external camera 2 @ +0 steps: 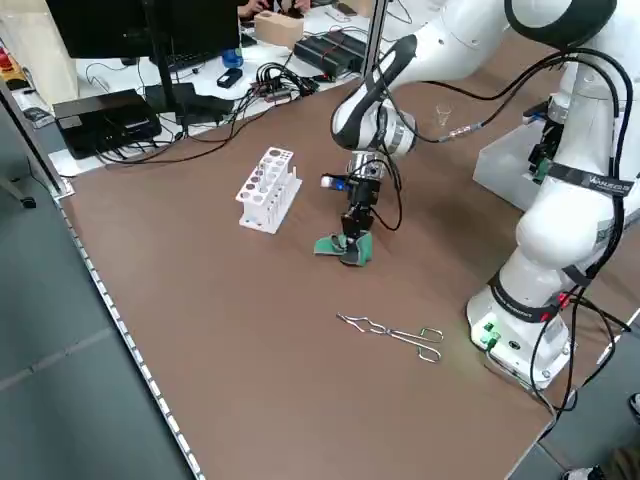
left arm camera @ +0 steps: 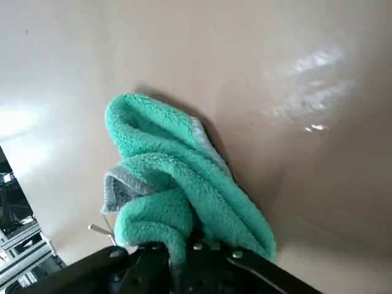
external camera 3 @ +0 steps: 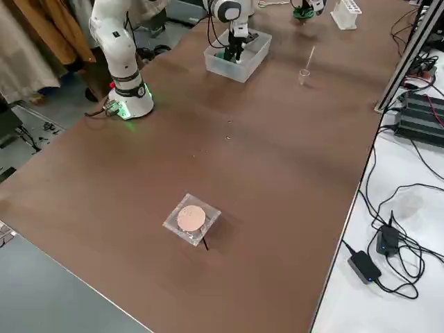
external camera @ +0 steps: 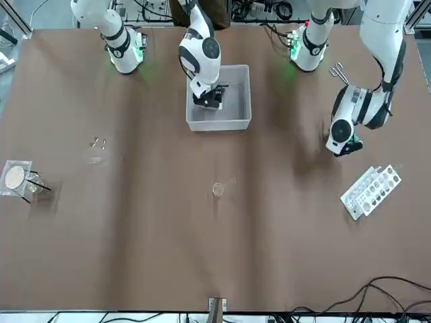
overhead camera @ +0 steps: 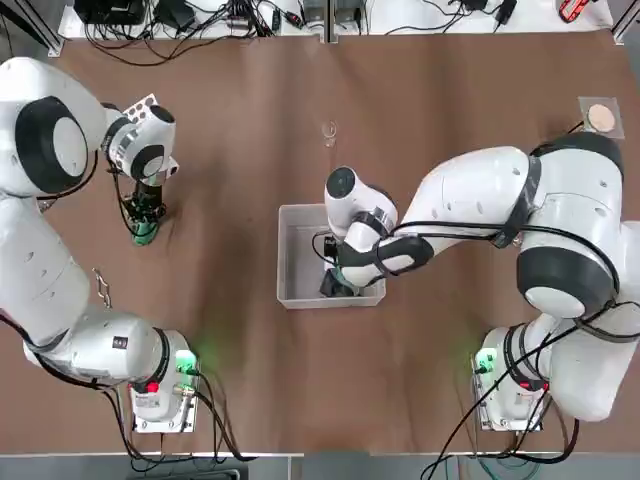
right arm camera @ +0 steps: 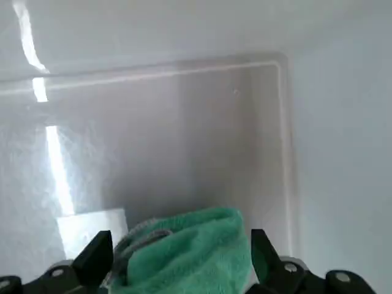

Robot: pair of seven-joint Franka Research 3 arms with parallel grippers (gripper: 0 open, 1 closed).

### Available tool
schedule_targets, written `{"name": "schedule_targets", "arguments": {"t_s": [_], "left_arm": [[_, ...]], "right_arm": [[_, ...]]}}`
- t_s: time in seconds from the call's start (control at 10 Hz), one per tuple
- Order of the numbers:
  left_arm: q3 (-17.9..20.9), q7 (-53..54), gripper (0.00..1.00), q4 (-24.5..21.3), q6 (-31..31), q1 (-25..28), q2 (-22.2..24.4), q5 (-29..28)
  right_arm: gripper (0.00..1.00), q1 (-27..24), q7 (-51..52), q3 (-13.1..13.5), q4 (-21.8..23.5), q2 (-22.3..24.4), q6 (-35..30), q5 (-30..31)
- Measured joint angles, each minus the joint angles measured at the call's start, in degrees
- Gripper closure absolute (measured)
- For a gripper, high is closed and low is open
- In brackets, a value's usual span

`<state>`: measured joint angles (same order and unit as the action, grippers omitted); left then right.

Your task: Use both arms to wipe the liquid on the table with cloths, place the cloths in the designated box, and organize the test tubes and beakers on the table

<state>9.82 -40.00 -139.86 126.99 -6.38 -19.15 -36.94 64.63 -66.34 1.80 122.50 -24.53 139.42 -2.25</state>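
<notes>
My left gripper (overhead camera: 145,222) is down at the table's (overhead camera: 430,110) left side, shut on a bunched green cloth (left arm camera: 177,177) that touches the tabletop (external camera 2: 345,247). My right gripper (overhead camera: 340,283) is lowered into the white box (overhead camera: 283,262) at mid-table. Its fingers (right arm camera: 98,251) stand open with a second green cloth (right arm camera: 190,263) lying between them on the box floor. A tiny clear beaker (external camera: 217,189) stands alone on the far middle of the table (overhead camera: 330,130). I cannot make out liquid or test tubes.
A white rack with round holes (external camera 2: 268,188) stands beyond the left gripper. Metal tongs (external camera 2: 395,333) lie near the left arm's base. A wire stand with a pale disc (overhead camera: 602,117) sits at the far right corner. Cables line the far edge.
</notes>
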Motion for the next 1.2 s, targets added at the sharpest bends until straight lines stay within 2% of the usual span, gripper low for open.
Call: {"name": "schedule_targets", "arguments": {"t_s": [0.2,0.4,0.7,0.9,1.1,1.2], "left_arm": [[-1.6,0.0,0.92,1.3,0.6,0.1,0.0,0.0],[-8.2,-0.9,0.92,4.6,0.9,0.2,-0.5,1.5],[-17.0,-3.4,0.92,10.6,0.9,-0.3,-2.8,7.8],[-22.4,-9.2,0.92,16.2,1.2,-1.8,-5.6,10.5],[-25.7,-16.7,0.92,22.7,1.1,-5.5,-9.3,10.6],[-26.2,-17.5,0.92,24.0,0.9,-5.9,-10.3,10.6]], "right_arm": [[0.02,1.6,-0.5,0.0,0.0,0.0,0.0,0.0],[0.12,2.7,-0.6,0.0,-0.1,0.0,0.0,0.0],[0.63,2.7,-0.6,0.1,-0.3,0.0,0.0,0.0],[0.88,2.7,-0.2,0.2,-0.9,0.0,0.0,0.1],[0.89,2.2,2.9,0.9,-3.3,0.1,-1.6,0.1],[0.89,1.1,4.9,1.3,-6.0,0.3,-6.5,0.1]]}}
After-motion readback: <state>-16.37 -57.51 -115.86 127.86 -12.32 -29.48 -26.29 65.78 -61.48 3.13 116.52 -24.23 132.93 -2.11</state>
